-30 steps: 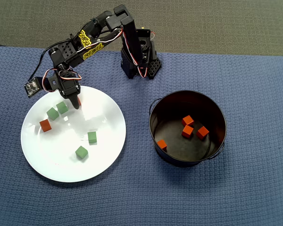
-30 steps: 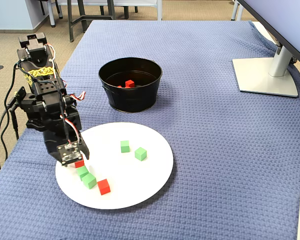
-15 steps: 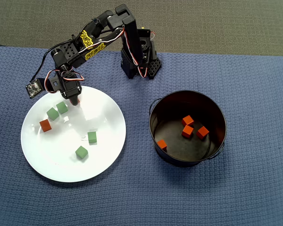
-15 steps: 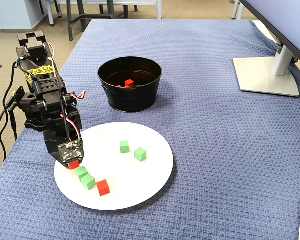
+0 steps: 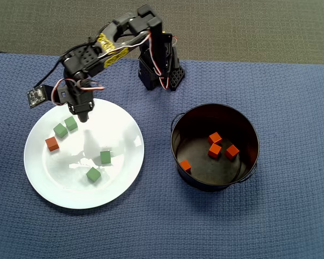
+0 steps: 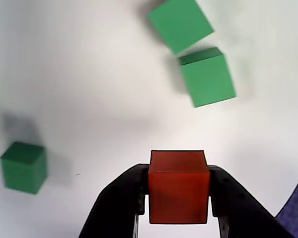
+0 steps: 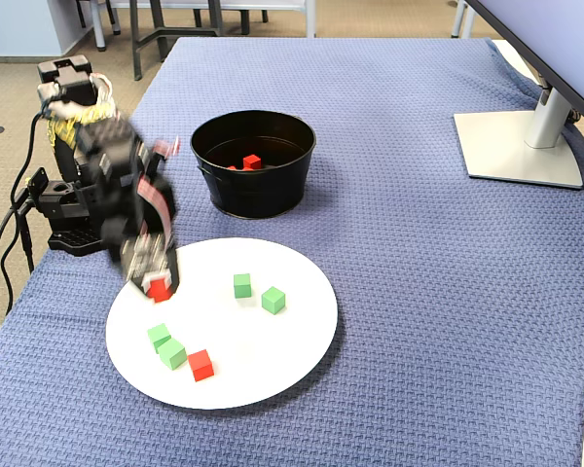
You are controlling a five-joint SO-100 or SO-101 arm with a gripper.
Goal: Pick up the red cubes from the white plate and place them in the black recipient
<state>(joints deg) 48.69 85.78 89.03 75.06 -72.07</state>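
- The gripper (image 6: 179, 225) has two black fingers (image 6: 114, 203) clamped against opposite faces of one matte red cube (image 6: 179, 186); in the fixed view the same cube (image 7: 159, 289) hangs above the far-left part of the white plate (image 7: 273, 360), clear of its surface.
- The plate is round, flat and glossy, and lies on a blue waffle-weave cloth (image 5: 291, 216) that covers the table.
- In the overhead view, a second red cube (image 5: 52, 143) sits on the plate's left side, near the rim; it is small and sharp-edged.
- Four green cubes of the same size share the plate: two (image 5: 60, 130) (image 5: 71, 123) close together just right of that red cube, and two more (image 5: 105, 157) (image 5: 93, 174) toward the plate's middle, a little apart from each other.
- In the overhead view, the right edge of the plate is bare, and a strip of open cloth separates its rim from the black recipient (image 5: 175, 140).
- The recipient is a round black bucket with straight walls, a shiny dark inside and a thin wire handle.
- Four red cubes lie on its floor in the overhead view: three (image 5: 215, 137) (image 5: 214, 150) (image 5: 231, 151) clustered near the middle, one (image 5: 184, 165) apart by the left wall.
- The arm's black base (image 5: 159, 73) stands on the cloth's far edge, between plate and bucket.
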